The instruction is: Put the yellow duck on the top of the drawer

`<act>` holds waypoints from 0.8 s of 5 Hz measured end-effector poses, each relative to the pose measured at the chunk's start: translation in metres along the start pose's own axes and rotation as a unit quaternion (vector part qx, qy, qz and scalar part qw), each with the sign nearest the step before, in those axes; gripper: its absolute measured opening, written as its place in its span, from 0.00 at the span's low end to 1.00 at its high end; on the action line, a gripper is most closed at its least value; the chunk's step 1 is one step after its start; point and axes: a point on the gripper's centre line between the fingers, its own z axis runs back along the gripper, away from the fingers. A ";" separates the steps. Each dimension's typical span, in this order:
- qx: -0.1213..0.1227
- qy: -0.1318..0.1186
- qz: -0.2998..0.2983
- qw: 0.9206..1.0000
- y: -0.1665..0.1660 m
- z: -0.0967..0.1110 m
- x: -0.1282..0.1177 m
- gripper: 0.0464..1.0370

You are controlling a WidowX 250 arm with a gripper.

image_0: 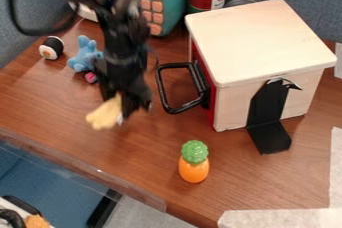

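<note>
Paper lies well apart from the gripper, which pinches the duck; wood shows between duck and table edge, drawer beside.

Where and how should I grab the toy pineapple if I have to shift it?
I'd grip the orange body of the toy pineapple from above, closing across its left and right sides: it looks smooth and rounded, whereas the green top is bumpy.
</note>
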 end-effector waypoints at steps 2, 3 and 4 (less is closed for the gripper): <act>-0.017 -0.089 -0.001 0.996 -0.028 0.100 0.062 0.41; -0.031 -0.084 -0.018 0.996 -0.062 0.119 0.113 0.41; -0.055 -0.060 -0.030 0.996 -0.080 0.105 0.137 0.41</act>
